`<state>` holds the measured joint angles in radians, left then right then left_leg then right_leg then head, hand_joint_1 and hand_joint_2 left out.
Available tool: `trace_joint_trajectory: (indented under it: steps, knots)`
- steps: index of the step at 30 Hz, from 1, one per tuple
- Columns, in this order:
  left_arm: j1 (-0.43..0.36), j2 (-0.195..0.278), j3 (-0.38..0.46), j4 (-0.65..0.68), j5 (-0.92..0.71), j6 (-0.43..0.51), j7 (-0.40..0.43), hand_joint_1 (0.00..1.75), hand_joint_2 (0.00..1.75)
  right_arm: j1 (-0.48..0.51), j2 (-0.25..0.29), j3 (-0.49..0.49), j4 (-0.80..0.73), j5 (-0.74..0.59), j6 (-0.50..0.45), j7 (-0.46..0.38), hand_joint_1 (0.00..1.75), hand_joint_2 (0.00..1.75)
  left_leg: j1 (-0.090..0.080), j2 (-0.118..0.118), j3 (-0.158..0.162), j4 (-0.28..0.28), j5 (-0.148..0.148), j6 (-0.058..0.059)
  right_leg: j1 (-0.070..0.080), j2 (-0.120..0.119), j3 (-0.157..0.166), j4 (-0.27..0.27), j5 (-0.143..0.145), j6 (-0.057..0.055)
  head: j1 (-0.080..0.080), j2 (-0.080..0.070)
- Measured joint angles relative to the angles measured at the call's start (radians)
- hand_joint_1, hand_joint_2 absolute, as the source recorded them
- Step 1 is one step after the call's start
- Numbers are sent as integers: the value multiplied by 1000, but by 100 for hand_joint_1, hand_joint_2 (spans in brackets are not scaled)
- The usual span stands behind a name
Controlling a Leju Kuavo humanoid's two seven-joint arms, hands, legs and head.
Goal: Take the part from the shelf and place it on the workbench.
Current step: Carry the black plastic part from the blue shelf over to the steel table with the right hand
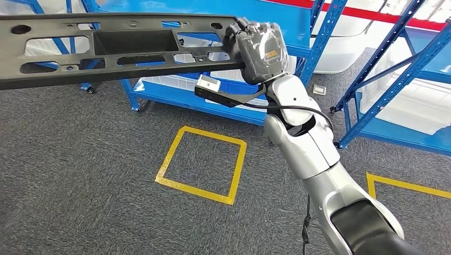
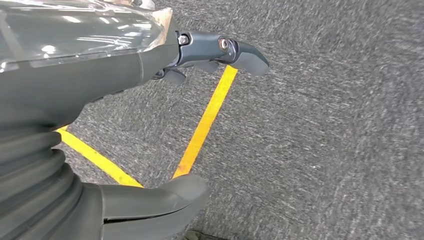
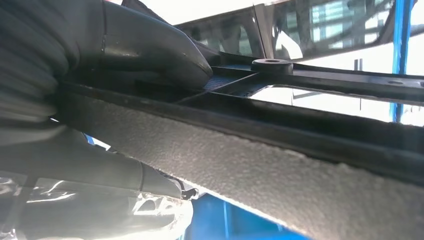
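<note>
right hand: my right hand (image 1: 259, 51) is up high in the head view, wrapped around the near end of the part (image 1: 114, 49). Fingers go over the top edge, grey plastic-wrapped back of the hand faces the camera.

grip up close: from the right wrist view my thumb (image 3: 150, 47) is pressed down on the ribbed inner face of the part (image 3: 280, 150), and the rest of the hand (image 3: 75, 165) curls under its rough lower edge. So it's clamped, not just resting.

right arm: silver arm (image 1: 314, 154) comes up from the bottom right, bent, with a black cable running along the wrist.

part: long black plastic panel with cutouts and a rectangular recess, held out roughly level and reaching off to the left over the grey carpet (image 1: 80, 159). It's off the shelf, up in the air, in front of the blue shelving (image 1: 324, 32).

left hand: my left hand (image 2: 100, 100) hangs over the carpet with nothing in it, fingers (image 2: 220, 50) and thumb (image 2: 155, 200) apart.

floor: yellow tape square (image 1: 202, 164) below the part; yellow tape lines (image 2: 205, 125) under the left hand too.

hard to see: the part's far end runs out of the head view on the left. My fingertips on its far side are hidden. The wrist view's background is blown out, can't make much of it.
</note>
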<state>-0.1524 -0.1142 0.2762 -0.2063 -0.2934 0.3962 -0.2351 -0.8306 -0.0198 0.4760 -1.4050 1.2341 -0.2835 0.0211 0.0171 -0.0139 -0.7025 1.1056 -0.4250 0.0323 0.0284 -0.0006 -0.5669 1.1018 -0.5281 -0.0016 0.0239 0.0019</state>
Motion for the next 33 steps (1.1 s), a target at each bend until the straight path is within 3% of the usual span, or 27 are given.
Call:
trace_joint_trajectory:
  steps: [2, 4, 6, 8, 10, 11, 14, 16, 19, 20, 22, 24, 26, 28, 30, 32, 33]
  knots:
    - [0, -4, 1, 0, 0, -1, -3, 0, 175, -14, 7, 1, 2, 14, 0, 0, 175, 175, 4, 0, 0, -14, 18, -14, 7, 0, 24, -50, 1, -13, 0, 0]
    - [1, -4, 4, 0, -1, -2, -5, 0, 175, -21, 9, 2, 7, 23, -1, 1, 175, 175, 4, -2, 0, -26, 26, -26, -3, -7, 30, -85, 27, -14, 0, 0]
    - [4, -1, 8, 0, -1, -1, -6, 0, 175, -25, 10, 3, 14, 25, -2, 1, 175, 175, 1, -2, -16, 11, -17, -35, -18, -18, 35, -116, 55, -17, -2, 0]
    - [7, 3, 13, 0, -1, -1, -7, 0, 175, -27, 10, 5, 21, 26, -4, -1, 175, 175, 3, 2, -49, 112, -90, -44, -19, -27, 26, -120, 68, -20, -4, 0]
    - [10, 6, 16, 0, 0, -1, -7, 0, 175, -26, 10, 7, 30, 25, -5, -3, 175, 175, 8, 7, -65, 191, -116, -54, -20, -37, 13, -116, 74, -17, -5, 0]
    - [11, 8, 17, 0, 0, -1, -8, 0, 175, -25, 10, 8, 34, 25, -6, -5, 175, 175, 10, 11, -50, 185, -103, -59, -22, -43, 7, -112, 76, -15, -5, 0]
    - [14, 10, 18, 0, 1, -1, -11, 0, 175, -27, 10, 8, 45, 23, -7, -7, 175, 175, 14, 38, 63, 20, -46, -71, -26, -59, -11, -90, 75, -7, -6, 0]
    - [14, 9, 18, 0, 1, -1, -12, 0, 175, -29, 11, 8, 49, 23, -8, -9, 175, 175, 7, 46, 88, -32, -42, -58, -21, -66, -22, -77, 73, 1, -6, 0]
    - [15, 10, 19, 0, 1, 0, -14, 0, 175, -32, 13, 8, 55, 21, -10, -10, 175, 175, 4, 29, 76, -40, -33, -25, -16, -73, -33, -68, 75, 14, -4, 0]
    - [16, 10, 19, 0, 1, 0, -14, 0, 175, -33, 13, 8, 57, 21, -10, -10, 175, 175, 4, 23, 73, -43, -27, -15, -17, -65, -41, -56, 66, 18, -4, 0]
    - [16, 10, 19, 0, 1, 1, -16, 0, 175, -35, 12, 8, 61, 20, -11, -10, 175, 175, 6, 12, 66, -48, -16, 2, -24, -35, -78, 23, 18, 18, -3, 0]
    - [16, 10, 19, 0, 1, 1, -17, 0, 175, -36, 9, 7, 66, 20, -12, -10, 175, 175, 5, -2, 54, -49, -7, 10, -28, -14, -125, 147, -38, 15, -3, 0]
    - [16, 10, 19, 0, 0, 1, -17, 0, 175, -36, 6, 7, 73, 20, -12, -10, 175, 175, 3, -19, 45, -49, 2, 10, -28, -8, -132, 190, -49, 20, -4, 0]
    - [16, 10, 19, 0, -1, 1, -17, 0, 175, -37, 2, 6, 80, 20, -14, -11, 175, 175, 1, -38, 40, -49, 10, 8, -25, 7, -70, 90, -10, 23, -3, 0]
    - [15, 7, 19, 0, -3, 2, -17, 0, 175, -41, 0, 5, 85, 20, -19, -15, 175, 175, 3, -53, 36, -51, 19, 0, -19, 39, -1, -38, 24, 15, -5, 0]
    - [14, 2, 19, -1, -6, 2, -17, 0, 175, -48, 0, 5, 90, 20, -26, -19, 175, 175, 11, -65, 28, -55, 31, -13, -13, 53, 19, -82, 33, 6, -2, 0]
    - [14, 1, 19, -1, -7, 2, -16, 0, 175, -50, -1, 5, 91, 20, -29, -20, 175, 175, 13, -72, 25, -61, 38, -22, -11, 46, 20, -86, 39, 2, 1, 0]
